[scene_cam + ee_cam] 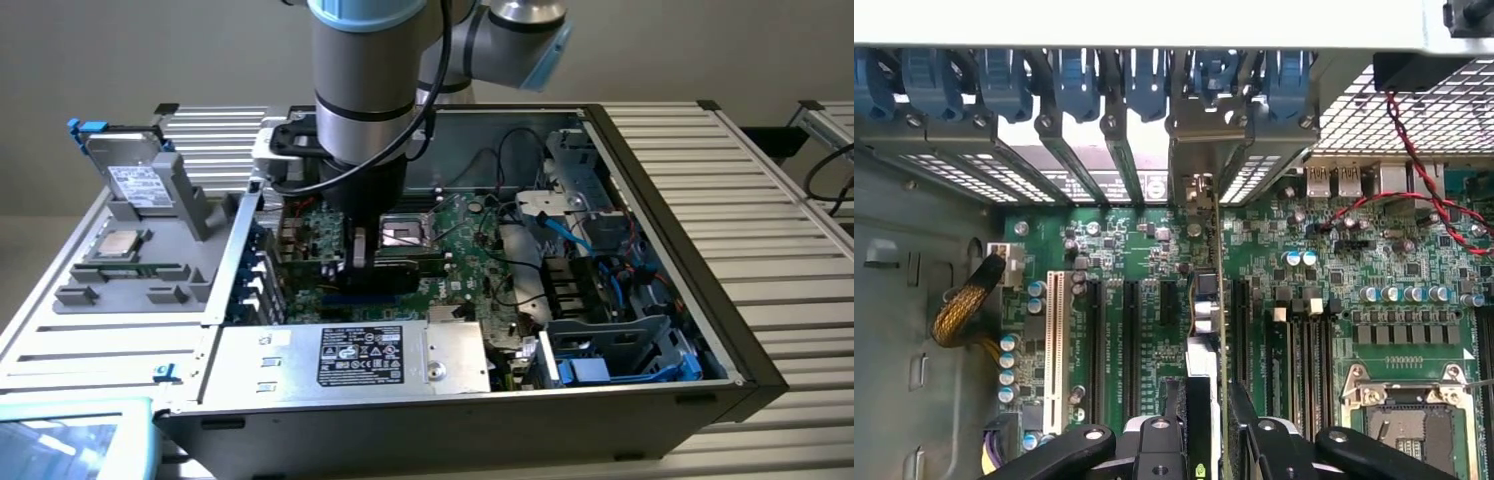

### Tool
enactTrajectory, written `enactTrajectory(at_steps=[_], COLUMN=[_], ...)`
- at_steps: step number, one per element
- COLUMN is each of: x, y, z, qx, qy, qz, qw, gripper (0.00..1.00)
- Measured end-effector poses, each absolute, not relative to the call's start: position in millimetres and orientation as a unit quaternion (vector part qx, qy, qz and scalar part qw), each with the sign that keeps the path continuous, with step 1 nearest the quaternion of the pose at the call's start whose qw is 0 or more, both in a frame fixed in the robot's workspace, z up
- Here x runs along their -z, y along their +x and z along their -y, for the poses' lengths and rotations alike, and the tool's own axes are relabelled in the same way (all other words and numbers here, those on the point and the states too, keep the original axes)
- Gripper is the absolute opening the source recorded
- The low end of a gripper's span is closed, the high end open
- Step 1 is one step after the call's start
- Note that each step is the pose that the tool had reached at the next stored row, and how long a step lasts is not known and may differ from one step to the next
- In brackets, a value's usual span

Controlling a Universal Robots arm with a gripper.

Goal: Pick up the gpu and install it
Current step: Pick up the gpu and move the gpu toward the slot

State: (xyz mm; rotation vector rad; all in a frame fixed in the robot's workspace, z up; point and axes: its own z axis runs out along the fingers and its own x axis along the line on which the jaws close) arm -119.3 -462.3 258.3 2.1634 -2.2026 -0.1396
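My gripper (358, 262) reaches down inside the open computer case (667, 250), over the green motherboard (461, 250). It is shut on the gpu (363, 268), a dark card held upright. In the wrist view the gpu (1206, 350) shows edge-on between my gripper's (1212, 445) two black fingers (1154, 445). It runs along the black expansion slots (1129, 320), in line with one of them. Its metal bracket (1199, 150) stands at the case's rear openings under the blue clips (1074, 85). I cannot tell whether the card's edge sits in the slot.
The CPU socket (1409, 420) and red-black wires (1414, 200) lie beside the card. A white slot (1057, 340) and yellow cables (959, 310) lie on its other side. The power supply (354, 355) and drive cage (621, 350) fill the case's near side. A grey tray (80, 295) with a drive (134, 180) stands at the exterior view's left.
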Motion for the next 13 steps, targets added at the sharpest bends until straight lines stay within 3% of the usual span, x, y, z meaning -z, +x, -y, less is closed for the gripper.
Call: enactTrajectory(at_steps=[13], x=[-259.9], y=[-118.9], z=[462.1], qx=[0.046], qy=[0.700], qz=[0.712], qw=[0.027], gripper=[0.28])
